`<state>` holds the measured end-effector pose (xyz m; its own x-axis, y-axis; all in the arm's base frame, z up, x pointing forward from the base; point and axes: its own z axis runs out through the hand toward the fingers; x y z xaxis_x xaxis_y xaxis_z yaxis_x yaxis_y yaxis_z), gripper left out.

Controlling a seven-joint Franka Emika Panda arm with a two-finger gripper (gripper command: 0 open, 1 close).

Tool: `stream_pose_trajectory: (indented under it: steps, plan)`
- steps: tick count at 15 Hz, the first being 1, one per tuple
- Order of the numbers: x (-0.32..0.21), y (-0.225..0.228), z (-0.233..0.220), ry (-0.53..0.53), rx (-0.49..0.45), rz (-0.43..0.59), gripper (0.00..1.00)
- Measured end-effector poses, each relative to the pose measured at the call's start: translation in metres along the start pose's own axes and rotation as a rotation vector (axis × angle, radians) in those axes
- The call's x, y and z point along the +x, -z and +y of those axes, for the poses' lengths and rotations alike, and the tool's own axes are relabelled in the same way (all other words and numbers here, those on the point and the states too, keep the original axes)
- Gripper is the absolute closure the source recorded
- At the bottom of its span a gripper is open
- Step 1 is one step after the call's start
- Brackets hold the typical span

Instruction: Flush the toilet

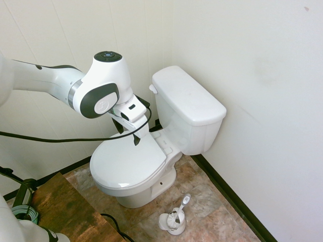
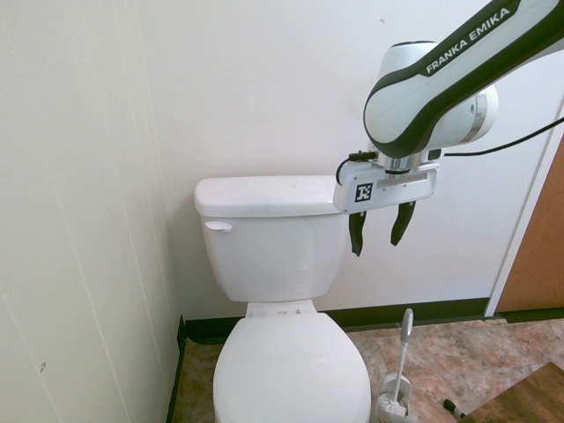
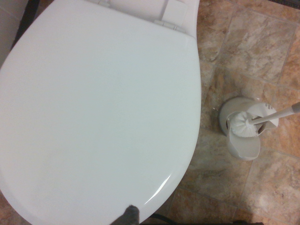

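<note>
The white toilet [image 1: 187, 93] stands in the corner of the room, its seat lid [image 2: 291, 370] down and its tank against the wall; in the second exterior view it fills the picture's lower middle, around six o'clock. The gripper [image 2: 376, 248] hangs open with nothing between its fingers, and the flush lever [image 2: 218, 226] lies at about nine o'clock from it there, or about one o'clock in the first exterior view. The step in hand looks to be the approach to that lever, with the flush still to do. Best to travel high enough to pass the tank lid [image 2: 271, 196] without scraping, then come down just in front of the lever. Closing the fingers first would probably give a firmer pushing tip, and pressing down near the lever's free end should need less force; a touch too far in could skid on the glossy tank. Follow the lever's swing, then release it cleanly. Which end pivots is hard to make out, since it is small and white on white. The wrist view shows the seat lid and the toilet brush [image 3: 244, 123], at three o'clock from the lid's middle, but cuts off the tank, so the lever is out of its sight.
</note>
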<state>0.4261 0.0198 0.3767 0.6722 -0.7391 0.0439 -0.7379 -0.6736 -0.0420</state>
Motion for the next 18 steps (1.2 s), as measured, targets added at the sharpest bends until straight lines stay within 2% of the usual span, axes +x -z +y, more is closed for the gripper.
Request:
stream_pose_trajectory:
  steps: [3,5,10,18]
  plan:
    - [0.006,0.001,-0.005,-0.011,0.012,0.005,0.00]
    - [0.025,0.012,-0.026,-0.032,0.058,0.037,0.00]
    - [0.056,0.007,-0.134,-0.054,0.147,0.066,0.00]
    - [0.054,-0.032,-0.286,-0.066,0.251,0.118,0.00]
